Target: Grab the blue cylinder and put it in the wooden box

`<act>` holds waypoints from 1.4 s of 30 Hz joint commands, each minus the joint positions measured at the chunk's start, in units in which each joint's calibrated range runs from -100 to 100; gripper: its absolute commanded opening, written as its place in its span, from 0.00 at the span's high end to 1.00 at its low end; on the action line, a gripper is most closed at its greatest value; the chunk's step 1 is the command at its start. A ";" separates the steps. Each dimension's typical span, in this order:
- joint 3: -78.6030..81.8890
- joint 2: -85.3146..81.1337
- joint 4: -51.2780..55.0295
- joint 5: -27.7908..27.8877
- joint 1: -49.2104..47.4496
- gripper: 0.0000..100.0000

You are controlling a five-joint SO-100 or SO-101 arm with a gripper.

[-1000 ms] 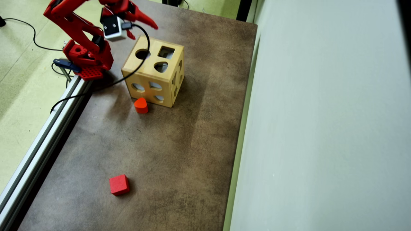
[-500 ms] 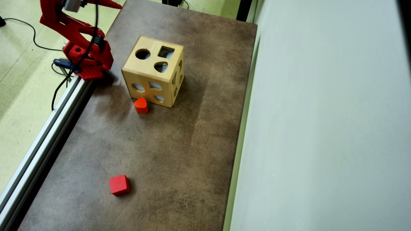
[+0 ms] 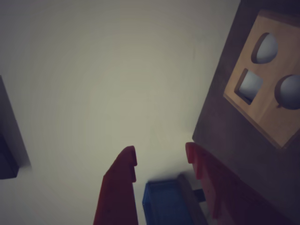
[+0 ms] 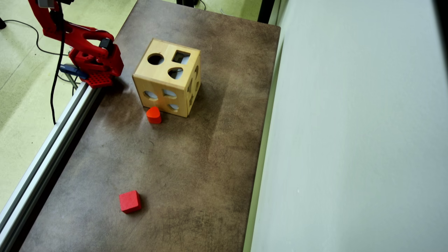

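Wrist view, gripper: the gripper (image 3: 161, 157) has its two red fingers spread, with open space between the tips; it pinches nothing that shows.
Wrist view, blue piece: a blue piece (image 3: 161, 201) shows low in the gap between the fingers, behind the tips, with a grey bar at its side. It looks apart from the left finger. Whether this is the blue cylinder or some fitting under the arm I cannot tell.
Wrist view, wooden box: the wooden box (image 3: 262, 117) sits ahead of the gripper and off to the right of it, well apart, on the dark desk (image 3: 234, 154). One face with three cut-outs is turned toward the camera.
Overhead view, arm: the red arm (image 4: 87, 52) is folded at the desk's (image 4: 175, 157) edge by the metal rail (image 4: 52, 143), with the wooden box (image 4: 154, 75) just beside it.
Overhead view, blue piece: a longish blue piece (image 4: 73, 70) sticks out beside the arm, past the desk edge.
Overhead view, other blocks: an orange-red rounded block (image 4: 153, 114) touches the box's near face. A red cube (image 4: 129, 202) lies well apart from the gripper.
Where the cylinder is: no blue cylinder lies on the open desk.
Progress, as a judgement: either it is already inside the box and the task is done, or it is the blue piece at the gripper and the carry is still left. The pictures do not settle which.
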 commanded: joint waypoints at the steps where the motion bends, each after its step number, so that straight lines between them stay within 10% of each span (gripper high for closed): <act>1: 2.14 -2.14 0.57 -2.64 0.25 0.83; 14: 21.55 -22.18 0.49 -3.91 0.17 0.99; 42: 33.89 -29.91 0.09 -4.10 0.10 0.98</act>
